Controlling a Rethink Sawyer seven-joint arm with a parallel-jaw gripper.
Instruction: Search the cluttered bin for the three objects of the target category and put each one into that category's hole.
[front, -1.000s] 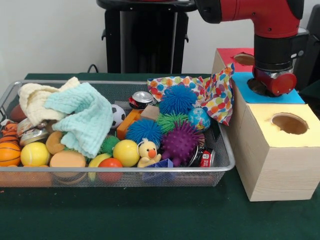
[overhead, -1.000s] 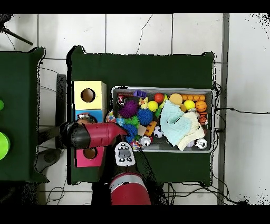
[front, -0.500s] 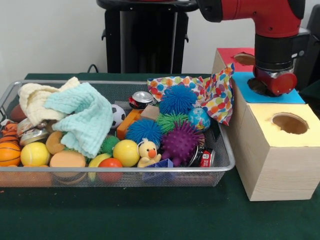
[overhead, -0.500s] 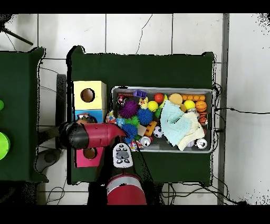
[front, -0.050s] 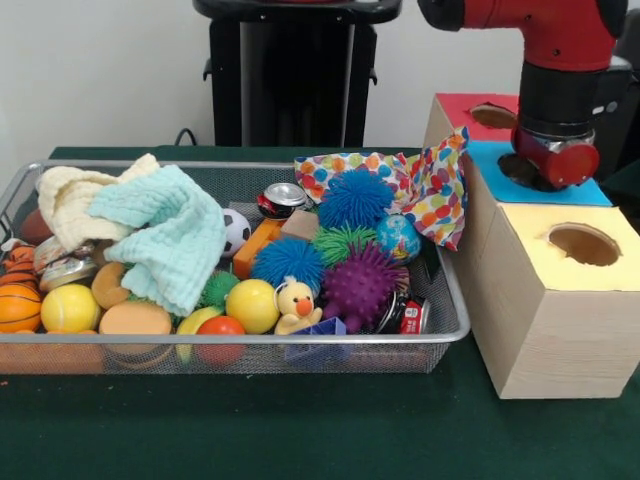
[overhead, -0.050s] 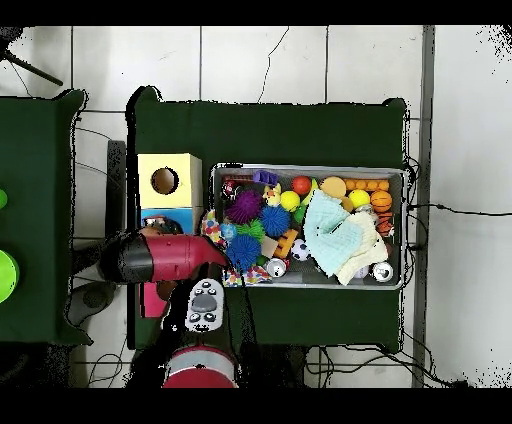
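The hand (front, -0.050s: 548, 165) reached down into the blue box's hole (front, -0.050s: 520, 170); whether it was open or held anything I could not tell; the spiky balls (front, -0.050s: 360, 285) lay at the bin's (front, -0.050s: 250, 340) box-side end, probably light and soft; best pinched across the body.

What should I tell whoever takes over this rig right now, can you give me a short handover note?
Gripper: over the blue box, fingers down inside its hole; whether it is open or holds anything cannot be seen.
Bin: full of clutter: spiky balls in blue and purple, smooth balls, a rubber duck, cans, and cloths covering the left part.
Boxes: red, blue and yellow, in a row beside the bin, each with a hole on top.
Done: cannot tell how many things have gone in; the insides of the boxes are hidden.
Left: confirm the count, then search the bin, under the cloths too.
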